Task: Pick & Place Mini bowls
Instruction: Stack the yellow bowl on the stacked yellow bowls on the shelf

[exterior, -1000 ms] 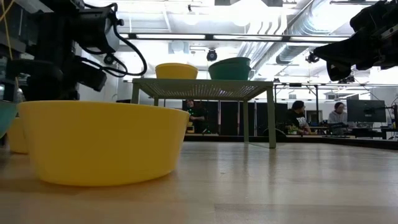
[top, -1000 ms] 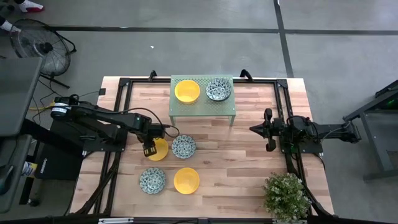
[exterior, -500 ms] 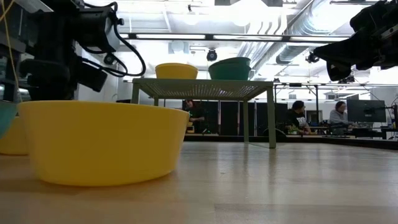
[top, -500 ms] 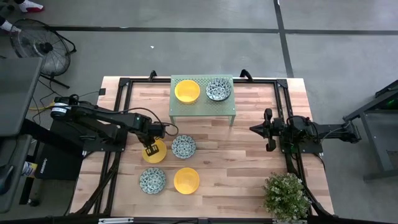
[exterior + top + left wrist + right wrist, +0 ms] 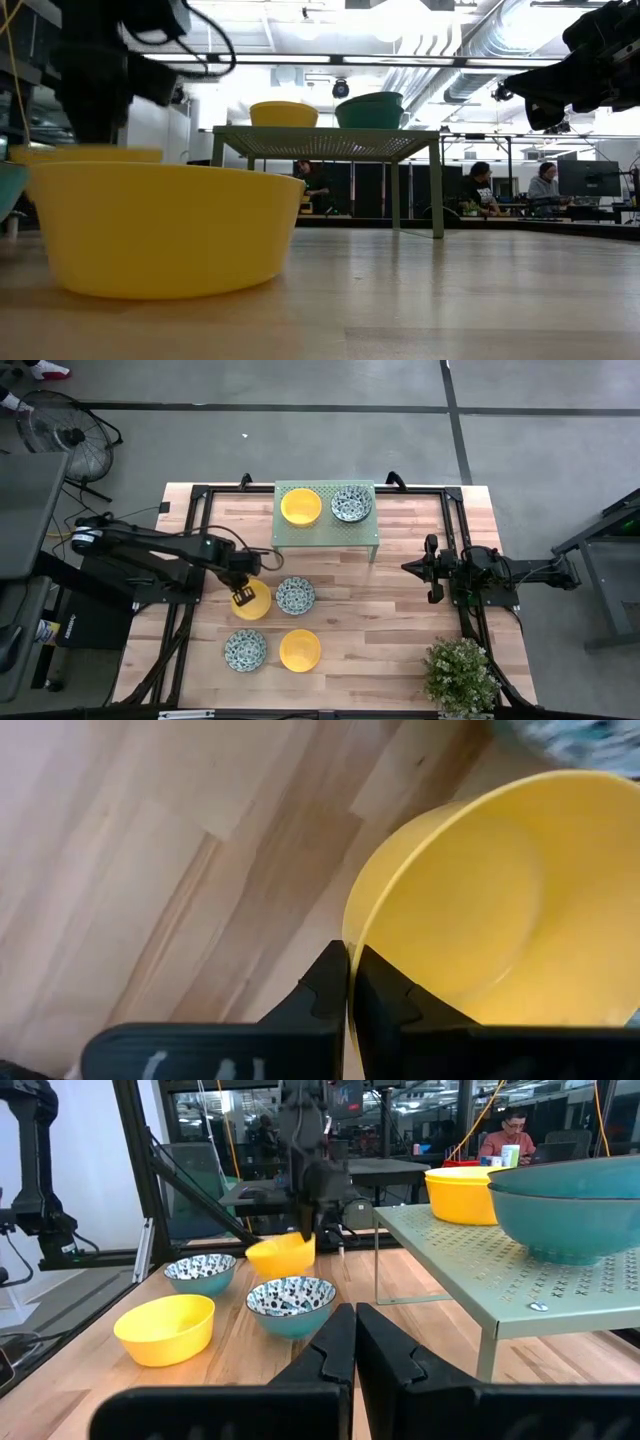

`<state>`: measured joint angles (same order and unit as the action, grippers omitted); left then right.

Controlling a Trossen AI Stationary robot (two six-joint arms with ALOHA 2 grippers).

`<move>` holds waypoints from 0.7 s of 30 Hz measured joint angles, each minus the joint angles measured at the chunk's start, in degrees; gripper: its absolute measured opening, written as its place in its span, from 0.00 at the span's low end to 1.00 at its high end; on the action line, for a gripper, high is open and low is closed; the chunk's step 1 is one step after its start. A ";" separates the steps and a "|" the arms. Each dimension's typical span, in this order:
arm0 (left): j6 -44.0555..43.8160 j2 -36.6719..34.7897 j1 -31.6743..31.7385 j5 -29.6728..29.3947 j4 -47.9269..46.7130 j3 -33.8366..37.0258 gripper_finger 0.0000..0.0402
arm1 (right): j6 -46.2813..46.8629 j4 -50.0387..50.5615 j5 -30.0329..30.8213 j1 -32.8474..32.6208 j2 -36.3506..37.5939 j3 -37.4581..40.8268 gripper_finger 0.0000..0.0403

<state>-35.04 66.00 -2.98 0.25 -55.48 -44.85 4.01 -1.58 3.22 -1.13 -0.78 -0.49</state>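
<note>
My left gripper (image 5: 240, 596) is shut on a plain yellow mini bowl (image 5: 252, 601) left of the table's middle. That bowl also shows in the left wrist view (image 5: 480, 900) and the right wrist view (image 5: 280, 1255). A patterned mini bowl (image 5: 295, 596) sits on its base just right of it. Another patterned bowl (image 5: 244, 650) and a yellow bowl (image 5: 300, 650) sit nearer the front edge. Two stacked yellow bowls (image 5: 301, 506) and two stacked patterned bowls (image 5: 351, 503) stand on the pale green rack (image 5: 327, 538). My right gripper (image 5: 406, 568) hovers shut at the right, holding nothing. My left gripper pinches the yellow bowl's rim (image 5: 348, 942) on the bowl's left side, one finger inside (image 5: 385, 995) and one outside (image 5: 322, 992). The fingers come from above, pointing down. The bowl hangs tilted, clear of the table.
A potted plant (image 5: 460, 675) stands at the front right corner. The rack stands on legs at the table's far middle. Bare wood lies between the bowls and my right arm. People sit at desks in the room behind (image 5: 545, 190).
My left gripper has shut on the yellow bowl's rim and gone up. The bowl, which sat on the table, now hangs lifted clear and tilted.
</note>
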 joint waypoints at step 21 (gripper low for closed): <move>5.32 -0.71 17.83 -2.24 -5.04 -27.32 0.00 | 0.00 -0.29 0.04 0.00 -0.02 0.00 0.00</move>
<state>-29.72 65.29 14.85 -1.99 -60.53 -72.17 4.01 -1.87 3.27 -1.13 -0.80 -0.49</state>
